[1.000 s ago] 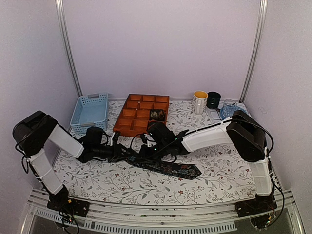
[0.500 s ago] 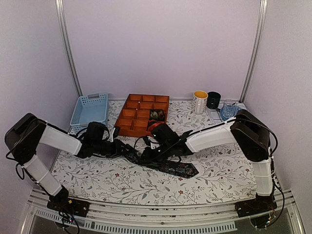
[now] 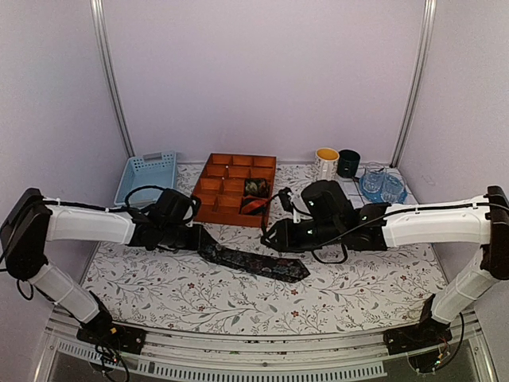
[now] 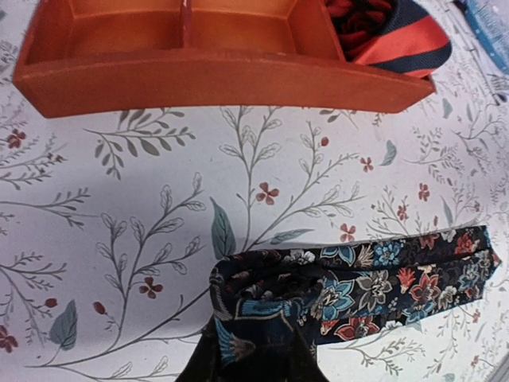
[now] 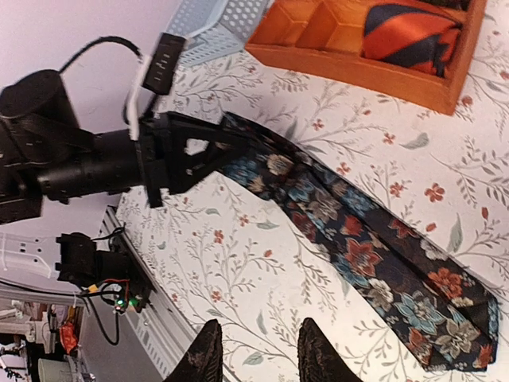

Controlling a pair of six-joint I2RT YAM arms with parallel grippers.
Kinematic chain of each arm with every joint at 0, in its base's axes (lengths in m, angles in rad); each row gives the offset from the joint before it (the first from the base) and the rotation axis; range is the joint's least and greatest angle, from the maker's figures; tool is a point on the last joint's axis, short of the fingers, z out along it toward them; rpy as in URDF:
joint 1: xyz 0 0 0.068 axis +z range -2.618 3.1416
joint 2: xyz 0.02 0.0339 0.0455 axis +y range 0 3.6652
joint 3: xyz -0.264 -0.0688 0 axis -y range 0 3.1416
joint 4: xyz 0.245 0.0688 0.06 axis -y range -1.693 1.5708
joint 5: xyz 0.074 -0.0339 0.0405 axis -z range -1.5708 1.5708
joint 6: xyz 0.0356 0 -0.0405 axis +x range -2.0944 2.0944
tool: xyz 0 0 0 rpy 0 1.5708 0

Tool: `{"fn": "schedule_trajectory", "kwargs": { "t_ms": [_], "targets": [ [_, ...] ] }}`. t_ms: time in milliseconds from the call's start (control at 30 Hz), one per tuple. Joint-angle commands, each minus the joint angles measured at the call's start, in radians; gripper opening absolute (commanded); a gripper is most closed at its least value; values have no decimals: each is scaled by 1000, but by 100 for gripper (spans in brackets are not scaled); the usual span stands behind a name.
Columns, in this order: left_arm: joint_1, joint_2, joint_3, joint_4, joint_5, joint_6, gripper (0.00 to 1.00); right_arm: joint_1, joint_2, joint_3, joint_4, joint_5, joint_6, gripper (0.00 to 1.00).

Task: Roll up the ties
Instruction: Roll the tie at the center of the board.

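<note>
A dark floral tie (image 3: 254, 263) lies flat on the tablecloth, running from centre left towards the right. My left gripper (image 3: 199, 239) is shut on its folded left end (image 4: 262, 290), and the dark fingers (image 4: 203, 358) show at the bottom of the left wrist view. My right gripper (image 3: 272, 236) hangs open and empty just beyond the tie's right part; in the right wrist view the tie (image 5: 358, 255) lies past its fingertips (image 5: 205, 354). A red-and-black tie (image 4: 390, 32) sits coiled in the orange tray (image 3: 213, 208), with another dark coil (image 3: 256, 187) behind it.
A light blue basket (image 3: 145, 179) stands at the back left, beside the tray. A white mug (image 3: 326, 165), a dark cup (image 3: 348, 163) and blue glassware (image 3: 380, 185) stand at the back right. The table's metal front rail (image 3: 254, 350) runs below both arms.
My right gripper let go, opened and drew back to the right, off the tie. My left gripper closed on the tie's left end and rose a little with it.
</note>
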Motion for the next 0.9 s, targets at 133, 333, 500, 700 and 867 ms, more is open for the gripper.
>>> {"fn": "schedule_trajectory", "kwargs": {
  "t_ms": [133,333,500,700,867],
  "targets": [
    [-125,39,137,-259,-376,41,12,1,-44,-163,0,88,54,32],
    [-232,162,248,-387,-552,24,12,-1,-57,-217,5,123,69,32],
    [-312,280,354,-494,-675,-10,11,-6,-98,-271,5,143,90,32],
    [-370,340,440,-526,-685,-17,18,-8,-126,-331,24,144,119,32],
    [-403,361,461,-493,-632,-3,40,-8,-124,-347,36,141,135,32]
  ]
}}
